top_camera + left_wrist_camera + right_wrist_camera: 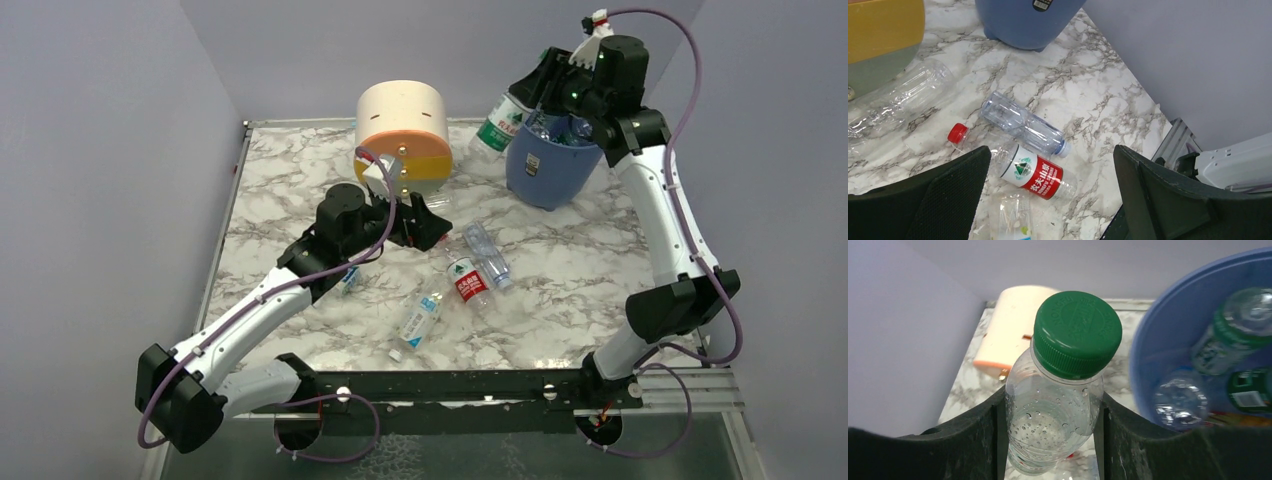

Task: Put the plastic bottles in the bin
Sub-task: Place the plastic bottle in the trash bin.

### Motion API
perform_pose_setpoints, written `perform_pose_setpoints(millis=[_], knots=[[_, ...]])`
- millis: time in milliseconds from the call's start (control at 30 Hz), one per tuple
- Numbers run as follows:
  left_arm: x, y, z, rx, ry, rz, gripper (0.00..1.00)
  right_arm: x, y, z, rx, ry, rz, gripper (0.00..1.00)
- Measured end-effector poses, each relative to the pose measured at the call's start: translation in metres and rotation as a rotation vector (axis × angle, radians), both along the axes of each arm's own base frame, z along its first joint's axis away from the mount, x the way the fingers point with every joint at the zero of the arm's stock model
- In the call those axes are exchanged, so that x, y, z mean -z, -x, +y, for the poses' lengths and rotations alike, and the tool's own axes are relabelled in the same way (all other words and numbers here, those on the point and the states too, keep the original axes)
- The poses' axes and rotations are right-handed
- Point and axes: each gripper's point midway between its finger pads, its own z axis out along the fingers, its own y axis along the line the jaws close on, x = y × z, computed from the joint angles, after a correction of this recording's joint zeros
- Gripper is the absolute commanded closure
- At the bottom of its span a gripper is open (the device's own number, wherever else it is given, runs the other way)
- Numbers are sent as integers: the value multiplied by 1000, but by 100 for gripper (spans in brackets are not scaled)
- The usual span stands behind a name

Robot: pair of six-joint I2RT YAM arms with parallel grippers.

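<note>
The right hand (pixel 1050 432) is clenched on a clear bottle (pixel 500 122) with a green cap and a green-and-white label, gripping it just below the neck. Droplets cling to the inside of the bottle. It hangs tilted in the air just outside the left rim of the blue bin (pixel 552 170), between the bin and the cream-and-orange drawer unit (pixel 403 130).

The bin stands near the far right corner of the worktop (pixel 590 280), close to the wall, and holds several bottles, including a green-tinted one (pixel 1233 335).

The left hand (pixel 1050 197) is released, its fingers spread wide above a red-labelled bottle (pixel 1033 172). That bottle lies on the marble, touching a clear blue-capped bottle (pixel 1023 125). A blue-labelled bottle (pixel 420 320) lies nearer the arm bases. Bare marble stretches between these bottles and the bin.
</note>
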Motion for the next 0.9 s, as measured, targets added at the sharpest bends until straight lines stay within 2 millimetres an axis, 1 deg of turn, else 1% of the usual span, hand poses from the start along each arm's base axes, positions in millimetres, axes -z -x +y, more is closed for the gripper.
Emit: perform_pose_setpoints(millis=[200,267,333,433,533,600,800,900], knots=[[10,0,0,1,-25,27,1,-12,-26,-66,196,20,-36,46],[15,-1,-1,2,-35,40,1,-14,-32,-85,252,24,-43,46],[20,-1,-1,2,-45,50,1,-13,-36,-100,296,24,-42,46],[23,-2,-1,3,-51,58,1,-15,-39,-114,339,8,-40,46],[25,-2,-2,3,-55,62,1,-17,-43,-121,364,-1,-49,46],[26,-2,-2,4,-57,65,1,-15,-47,-130,395,-1,-49,46],[28,-3,-3,5,-60,71,1,5,-65,-146,452,-9,-14,46],[28,-3,-3,5,-61,71,1,14,-69,-153,475,-18,7,46]])
